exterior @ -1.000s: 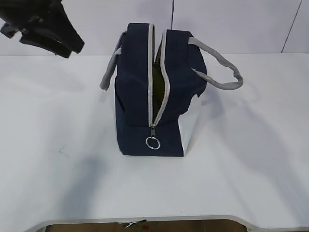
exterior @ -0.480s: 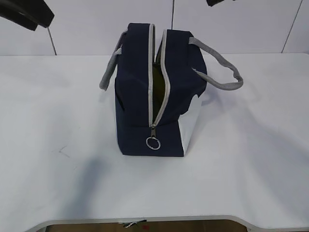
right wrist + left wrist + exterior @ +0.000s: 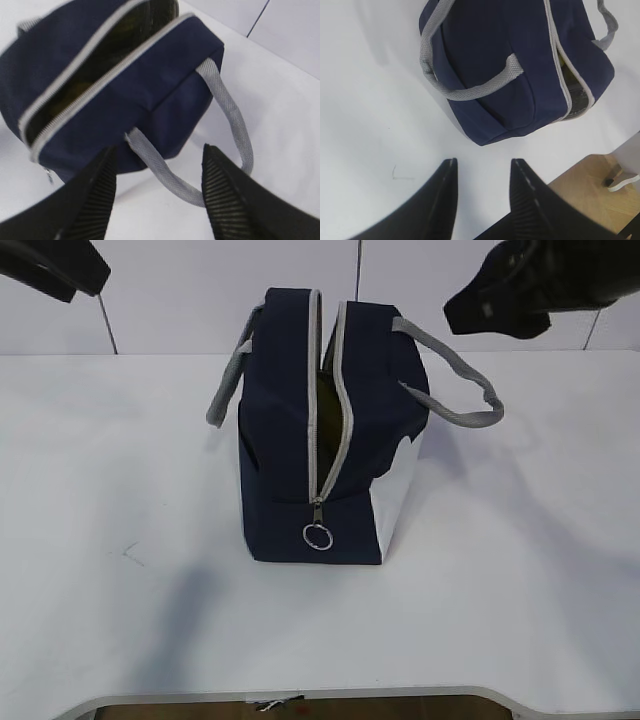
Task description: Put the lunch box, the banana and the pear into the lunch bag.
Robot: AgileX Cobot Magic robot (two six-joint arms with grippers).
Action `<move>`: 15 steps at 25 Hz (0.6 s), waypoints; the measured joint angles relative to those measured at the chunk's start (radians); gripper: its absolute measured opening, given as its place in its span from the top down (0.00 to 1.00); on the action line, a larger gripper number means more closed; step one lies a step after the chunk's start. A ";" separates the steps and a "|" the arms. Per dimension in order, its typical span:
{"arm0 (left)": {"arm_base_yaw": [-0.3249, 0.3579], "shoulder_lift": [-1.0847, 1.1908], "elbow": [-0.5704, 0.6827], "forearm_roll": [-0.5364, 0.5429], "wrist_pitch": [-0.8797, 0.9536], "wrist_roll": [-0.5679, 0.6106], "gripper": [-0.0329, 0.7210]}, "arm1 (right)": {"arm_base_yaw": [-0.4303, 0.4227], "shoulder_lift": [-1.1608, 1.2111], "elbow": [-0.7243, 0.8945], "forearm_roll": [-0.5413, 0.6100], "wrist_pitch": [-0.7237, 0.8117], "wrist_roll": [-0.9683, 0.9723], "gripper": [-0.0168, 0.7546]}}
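Observation:
The navy lunch bag (image 3: 285, 440) stands upright mid-table, its grey zipper parted along the top and down the near end, the ring pull (image 3: 317, 536) hanging low. Only a dark olive interior shows through the slit (image 3: 100, 60). The lunch box, banana and pear are hidden or out of view. My left gripper (image 3: 482, 162) is open and empty, high above the table to the left of the bag (image 3: 490, 65); the exterior view shows it in the top left corner (image 3: 55, 265). My right gripper (image 3: 159, 150) is open and empty, hovering over the bag's right handle (image 3: 225, 110), top right in the exterior view (image 3: 500, 305).
The white table's front edge (image 3: 300, 695) runs close below the bag, with wooden floor (image 3: 590, 190) beyond it. A small scratch mark (image 3: 130, 553) lies left of the bag. The other grey handle (image 3: 228, 380) droops off the bag's left side. A pale wall stands behind.
The left arm has drawn back up into the top left corner. The right arm, out of view a second ago, has come down into view at the top right, above the bag's handle.

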 joint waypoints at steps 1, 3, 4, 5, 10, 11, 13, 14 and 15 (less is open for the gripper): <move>0.000 0.000 0.000 0.000 0.000 0.000 0.60 | 0.000 0.014 0.000 -0.021 0.002 -0.005 0.40; 0.000 0.000 0.000 0.000 0.000 0.000 0.60 | 0.000 0.043 0.000 -0.096 0.041 -0.027 0.40; 0.000 0.000 0.000 0.000 0.000 0.000 0.60 | 0.000 0.057 0.000 -0.127 0.065 -0.034 0.40; 0.000 0.000 0.000 -0.002 0.000 0.000 0.60 | 0.000 0.065 0.000 -0.163 0.091 -0.038 0.40; -0.003 0.000 0.000 -0.004 0.000 -0.002 0.60 | 0.035 0.069 0.002 -0.233 0.128 -0.044 0.40; -0.005 0.000 0.000 -0.005 0.002 -0.003 0.60 | 0.061 0.069 0.002 -0.241 0.136 -0.049 0.40; -0.005 0.000 0.000 -0.005 0.002 -0.003 0.60 | 0.121 0.069 0.006 -0.270 0.145 -0.053 0.40; -0.005 0.000 0.000 -0.005 0.002 -0.003 0.60 | 0.152 0.069 0.016 -0.290 0.147 -0.044 0.40; -0.005 0.000 0.000 -0.006 0.002 -0.003 0.60 | 0.176 0.069 0.025 -0.304 0.149 -0.015 0.40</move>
